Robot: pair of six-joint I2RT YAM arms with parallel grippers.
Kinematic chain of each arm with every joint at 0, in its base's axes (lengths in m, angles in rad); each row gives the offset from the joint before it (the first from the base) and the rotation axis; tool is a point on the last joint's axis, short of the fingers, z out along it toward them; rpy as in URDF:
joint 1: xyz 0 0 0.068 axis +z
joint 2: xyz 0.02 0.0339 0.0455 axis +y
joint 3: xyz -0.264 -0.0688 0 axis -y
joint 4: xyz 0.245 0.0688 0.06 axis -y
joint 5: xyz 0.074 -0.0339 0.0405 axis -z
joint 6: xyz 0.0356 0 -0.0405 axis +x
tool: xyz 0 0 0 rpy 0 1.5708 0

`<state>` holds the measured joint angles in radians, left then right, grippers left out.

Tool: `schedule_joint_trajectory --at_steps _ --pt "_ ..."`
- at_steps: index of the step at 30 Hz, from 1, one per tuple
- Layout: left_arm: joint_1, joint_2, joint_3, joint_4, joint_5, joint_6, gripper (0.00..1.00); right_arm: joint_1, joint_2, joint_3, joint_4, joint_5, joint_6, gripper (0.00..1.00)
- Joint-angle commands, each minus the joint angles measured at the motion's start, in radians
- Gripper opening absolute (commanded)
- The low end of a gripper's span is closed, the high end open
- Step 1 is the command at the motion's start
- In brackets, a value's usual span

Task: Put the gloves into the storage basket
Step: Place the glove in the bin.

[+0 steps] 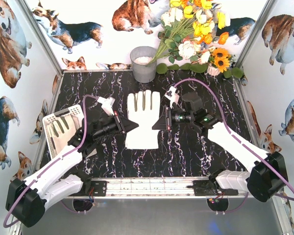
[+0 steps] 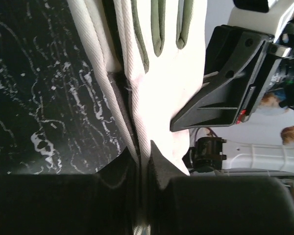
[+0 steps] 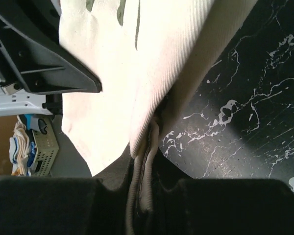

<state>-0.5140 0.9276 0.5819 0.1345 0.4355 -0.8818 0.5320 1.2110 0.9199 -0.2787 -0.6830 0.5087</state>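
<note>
Pinching the glove [image 1: 143,117] from both sides, the two claws are each closed on cloth. The left claw [image 1: 132,126] nips the glove's left edge at the palm, and the right claw [image 1: 156,125] nips the right edge straight across from it. Both wrist views show the jaws narrowed to a thin fold of fabric.

The glove is held up above the middle of the desk [image 1: 210,100], fingers pointing away from the arm bases toward the grey bucket [image 1: 144,63]. In the left wrist view the pinched edge seems to have more than one layer. Whether that is a second glove underneath or only a doubled hem cannot be told.

The storage basket [image 1: 53,142] sits at the desk's left edge beside the left arm, well apart from this glove. Another glove [image 1: 63,128] already lies inside it.

The glove looks light, soft and floppy, so now that it is lifted it will likely sag between the two holds, with fingers and cuff drooping. Its woven cloth should give good friction, but these grips are shallow edge bites and could slide off. A deeper hold on the palm or cuff would probably be safer. The basket looks only a little larger than the glove, so dangling fingers may drape over its rim.
</note>
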Motion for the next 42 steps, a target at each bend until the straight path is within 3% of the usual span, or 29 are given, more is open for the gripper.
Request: schedule_joint_trajectory --at_steps 1,6,11,15,18,21,27,34,42 --pt "0.005 -0.019 0.047 -0.152 -0.107 0.075 0.0 0.003 0.021 0.028 -0.05 0.121 -0.017 0.0" --pt "0.005 -0.018 0.108 -0.295 -0.177 0.128 0.0 0.013 0.056 0.032 -0.036 0.173 0.026 0.0" --pt "0.016 0.007 0.204 -0.443 -0.257 0.191 0.0 0.046 0.11 0.058 -0.025 0.217 0.044 0.13" --pt "0.054 0.03 0.264 -0.546 -0.269 0.233 0.0 0.057 0.144 0.069 -0.003 0.221 0.052 0.36" --pt "0.092 0.036 0.301 -0.648 -0.286 0.277 0.0 0.057 0.145 0.073 -0.009 0.252 0.04 0.62" --pt "0.149 0.041 0.327 -0.737 -0.302 0.318 0.0 0.057 0.126 0.075 -0.042 0.3 0.016 0.74" --pt "0.325 0.066 0.396 -0.883 -0.275 0.408 0.0 0.046 0.069 0.037 -0.075 0.376 -0.024 0.79" --pt "0.523 0.078 0.457 -0.992 -0.238 0.482 0.0 -0.014 0.026 -0.025 -0.075 0.337 -0.038 0.8" --pt "0.656 0.088 0.485 -1.049 -0.238 0.548 0.0 -0.062 -0.008 -0.088 -0.042 0.286 -0.036 0.8"
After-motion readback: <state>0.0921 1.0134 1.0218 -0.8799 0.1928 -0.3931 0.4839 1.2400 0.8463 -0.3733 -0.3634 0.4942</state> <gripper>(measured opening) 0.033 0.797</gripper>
